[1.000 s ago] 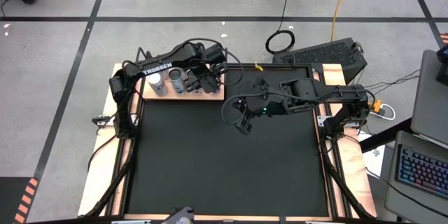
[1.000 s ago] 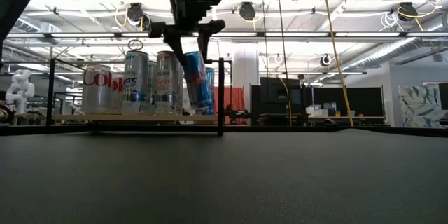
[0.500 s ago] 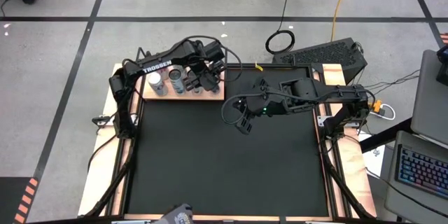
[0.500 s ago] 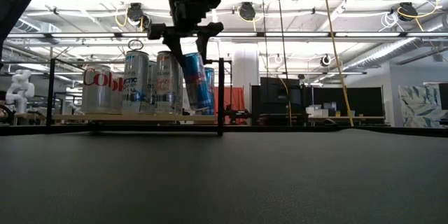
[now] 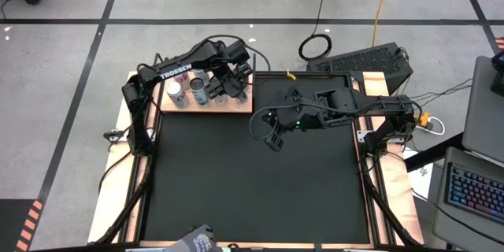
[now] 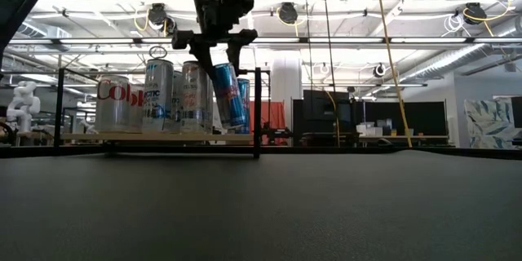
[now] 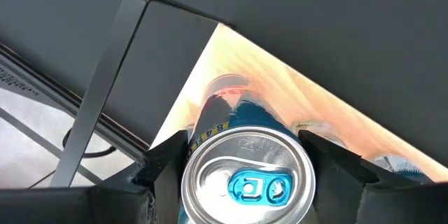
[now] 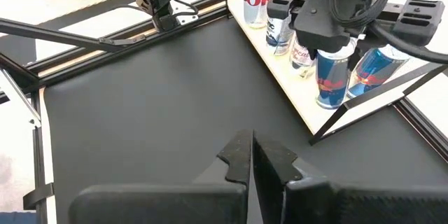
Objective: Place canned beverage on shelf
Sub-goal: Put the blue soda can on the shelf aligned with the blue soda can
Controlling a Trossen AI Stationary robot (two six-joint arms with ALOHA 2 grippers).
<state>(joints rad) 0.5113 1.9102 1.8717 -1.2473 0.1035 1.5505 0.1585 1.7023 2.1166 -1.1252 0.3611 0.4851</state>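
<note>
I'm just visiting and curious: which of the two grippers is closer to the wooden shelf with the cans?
The left gripper: it's over the shelf, shut on a blue can. The right gripper hangs shut over the black mat, off to the side.

From above, the left arm [image 5: 185, 69] covers much of the shelf [image 5: 177, 104], so the cans under it cannot be counted. In the wrist view part of the can's [image 7: 245, 175] body is hidden behind its own top. Labels on the far cans [image 6: 159, 94] can be read only in part.

Robotics lab/workshop: taped concrete floor [image 5: 79, 55], ceiling trusses with ducts [image 6: 391, 24], cables, laptop [image 5: 472, 193] beside rig.
</note>
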